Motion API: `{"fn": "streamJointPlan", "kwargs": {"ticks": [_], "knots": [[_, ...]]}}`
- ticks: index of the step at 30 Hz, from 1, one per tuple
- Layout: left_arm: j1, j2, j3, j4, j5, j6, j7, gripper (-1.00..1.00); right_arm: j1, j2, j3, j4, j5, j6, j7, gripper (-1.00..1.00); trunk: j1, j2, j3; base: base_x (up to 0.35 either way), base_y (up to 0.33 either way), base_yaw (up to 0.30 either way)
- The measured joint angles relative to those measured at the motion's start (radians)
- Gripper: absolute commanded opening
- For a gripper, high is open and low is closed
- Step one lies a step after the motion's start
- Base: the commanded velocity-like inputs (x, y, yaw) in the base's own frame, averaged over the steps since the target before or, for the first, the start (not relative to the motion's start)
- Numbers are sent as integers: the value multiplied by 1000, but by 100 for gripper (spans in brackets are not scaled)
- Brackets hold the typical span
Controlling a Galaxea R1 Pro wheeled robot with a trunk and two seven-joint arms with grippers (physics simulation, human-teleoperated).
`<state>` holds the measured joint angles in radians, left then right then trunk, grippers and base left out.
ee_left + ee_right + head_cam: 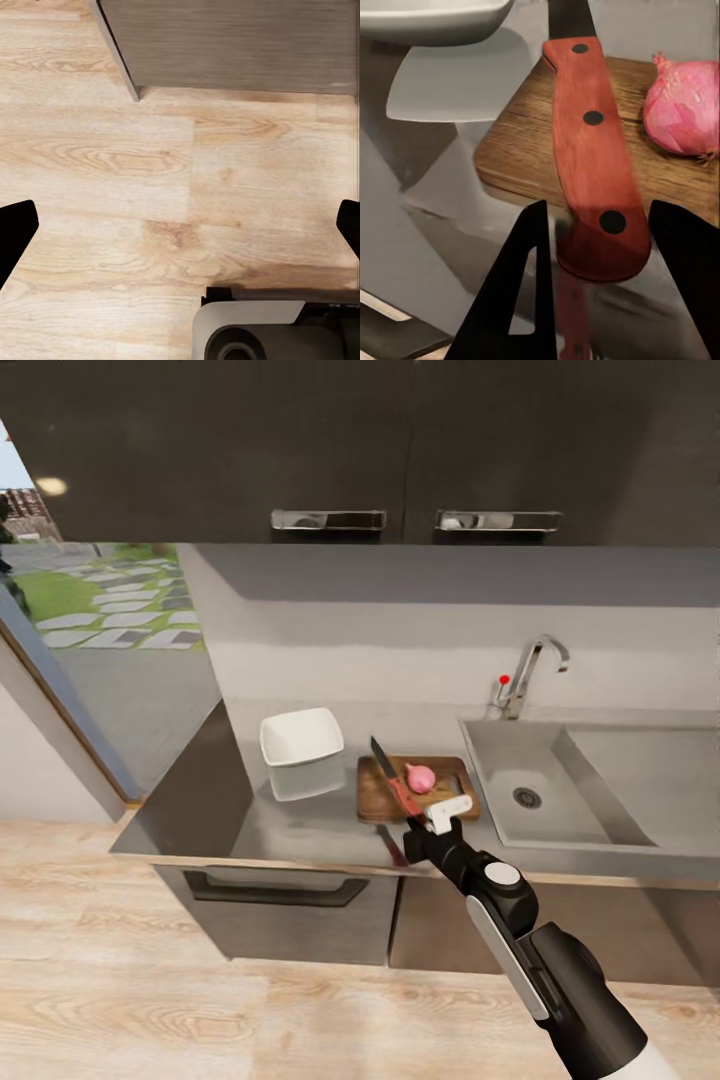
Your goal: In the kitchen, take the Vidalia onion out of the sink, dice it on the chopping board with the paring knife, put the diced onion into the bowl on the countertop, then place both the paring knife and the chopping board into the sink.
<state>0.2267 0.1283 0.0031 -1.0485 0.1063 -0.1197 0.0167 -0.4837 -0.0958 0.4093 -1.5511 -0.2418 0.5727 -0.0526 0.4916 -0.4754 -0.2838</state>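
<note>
Head view: right gripper [432, 822] at the bench's front edge holds the red-handled paring knife [392, 778] over the brown wooden chopping board [416, 788], beside the pink round onion [421, 778]. Right wrist view: black fingers [514, 281] touch the handle; keep it steady, I think. Left wrist view: left fingers [16, 229] wide apart, empty.

No readable text, labels, nos. or signs anywhere

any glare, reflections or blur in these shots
Head view: the glossy countertop mirrors the bowl, and the whole render is soft. Right wrist view: the knife handle is reflected faintly below its end, and the near fingers are dark silhouettes. Left wrist view: evenly lit floor.
</note>
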Motion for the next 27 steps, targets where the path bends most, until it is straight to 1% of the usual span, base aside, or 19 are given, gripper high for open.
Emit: {"fn": "streamJointPlan", "kwargs": {"ticks": [4,8,15,21,25,27], "knots": [[0,0,0,0,0,0,0,100,0,0,0,-1,0,-6,0,-100,0,0,6,2,-21,0],[0,0,0,1,0,0,0,100,0,0,0,-1,0,-7,0,-100,0,0,13,-150,-91,0],[0,0,0,9,0,0,0,100,0,0,0,-2,0,-7,0,-100,0,0,24,-191,-232,0],[0,0,0,10,-1,0,0,100,0,0,-2,-2,4,-7,-8,-100,0,0,34,-46,-246,0],[0,0,0,9,-1,0,0,100,0,0,-3,-2,45,-8,-70,-100,0,0,36,-3,-121,0],[0,0,0,9,-1,0,0,100,0,0,-1,-8,75,-7,-129,-100,0,0,36,-1,-31,0]]}}
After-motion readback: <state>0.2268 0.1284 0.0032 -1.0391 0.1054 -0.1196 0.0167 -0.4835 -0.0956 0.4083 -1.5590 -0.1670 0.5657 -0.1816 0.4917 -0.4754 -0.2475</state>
